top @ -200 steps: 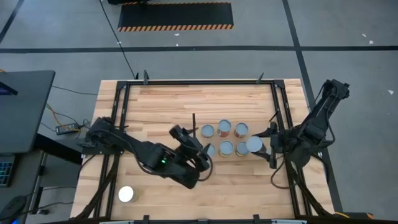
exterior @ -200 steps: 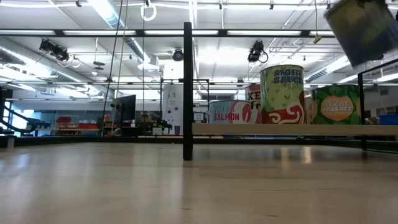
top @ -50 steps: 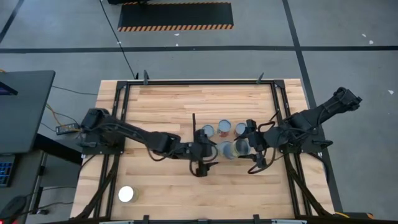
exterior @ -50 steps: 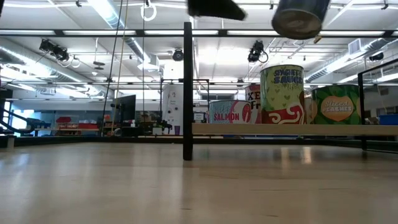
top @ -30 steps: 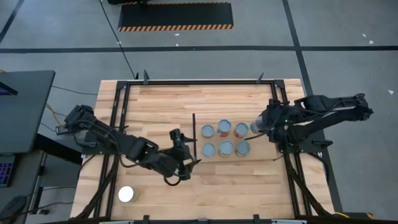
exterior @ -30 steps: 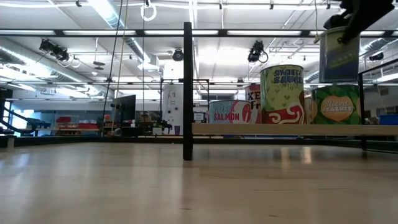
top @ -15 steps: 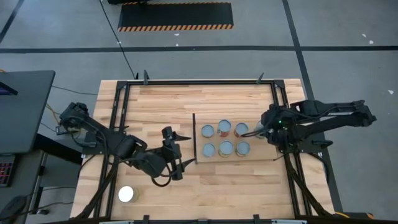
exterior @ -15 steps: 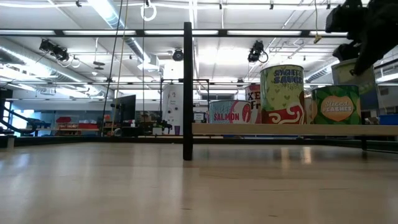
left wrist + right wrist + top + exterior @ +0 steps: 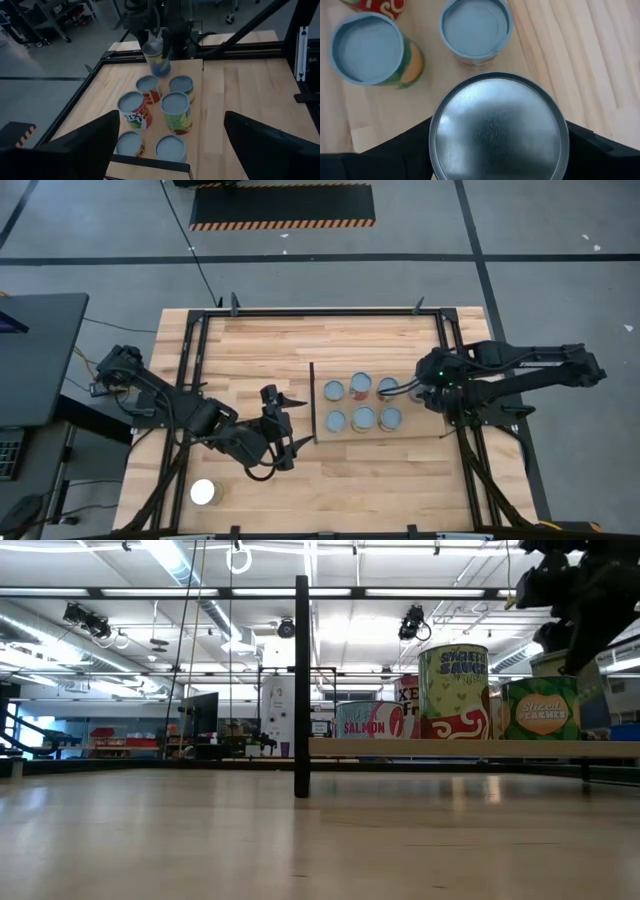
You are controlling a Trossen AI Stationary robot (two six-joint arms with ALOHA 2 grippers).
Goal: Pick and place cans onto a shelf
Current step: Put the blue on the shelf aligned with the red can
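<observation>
Far left on the planked tabletop (image 9: pixel 250 350), one lone white-glaring round tin (image 9: pixel 203 492) sits near the front edge, well apart from the rest; left gripper (image 9: pixel 280 430) hangs over bare wood just left of the shelf, dark fingers spread wide, holding nothing (waiting); then the thin dark upright strip (image 9: pixel 313 402) and the smooth pale wood shelf panel (image 9: pixel 470 748); on it six small silvery-topped cans (image 9: pixel 361 402) in two rows, labels orange, green, red; right gripper (image 9: pixel 416 390) at the shelf's right end, fingers clamped round the sides of a seventh metal can (image 9: pixel 498 129), which the left wrist view shows raised and slightly tilted, not yet set down.

Handling, as a judgement: rigid steel cylinder, likely moderately heavy if full; smooth sides and glossy paper label probably slippery, so grip mid-height across the round wall, not the rim; no crush risk; neighbours stand close, so lower it straight down or it may knock one over; flat lid with raised ring, matte wood beneath.
</observation>
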